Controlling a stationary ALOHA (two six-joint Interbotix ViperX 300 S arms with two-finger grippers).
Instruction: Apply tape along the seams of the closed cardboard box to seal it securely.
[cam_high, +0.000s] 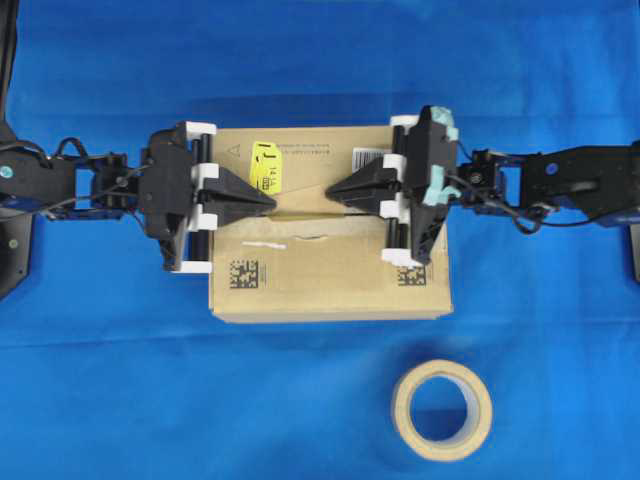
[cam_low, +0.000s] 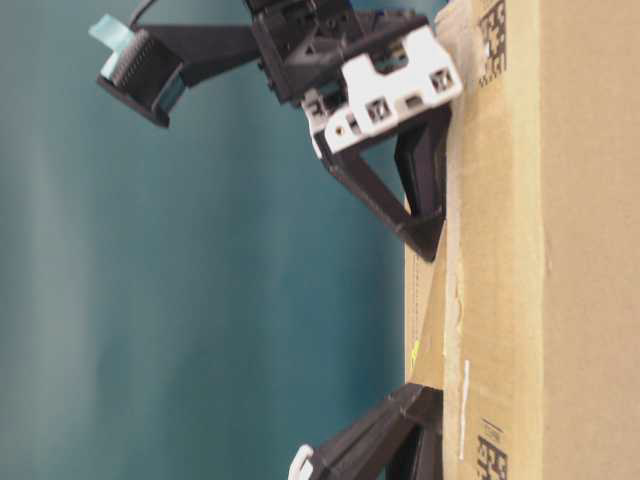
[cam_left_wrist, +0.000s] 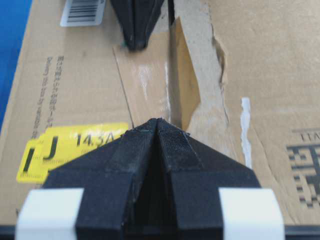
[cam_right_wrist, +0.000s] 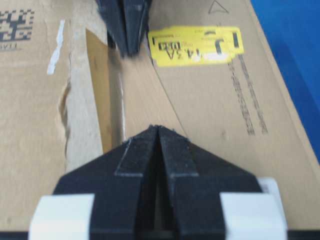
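Brown box (cam_high: 330, 270): yellow sticker (cam_high: 265, 165) at 11 o'clock, black-white codes. Beige roll (cam_high: 441, 410). Blue cloth (cam_high: 120, 380).

left arm: reaches in from the left over the cardboard box (cam_high: 330, 285) | left gripper (cam_high: 272, 199): jaws pressed together, tip low over the box top, pointing toward its middle | right arm: reaches in from the right over the box | right gripper (cam_high: 330, 191): jaws pressed together, tip facing the left one, apart
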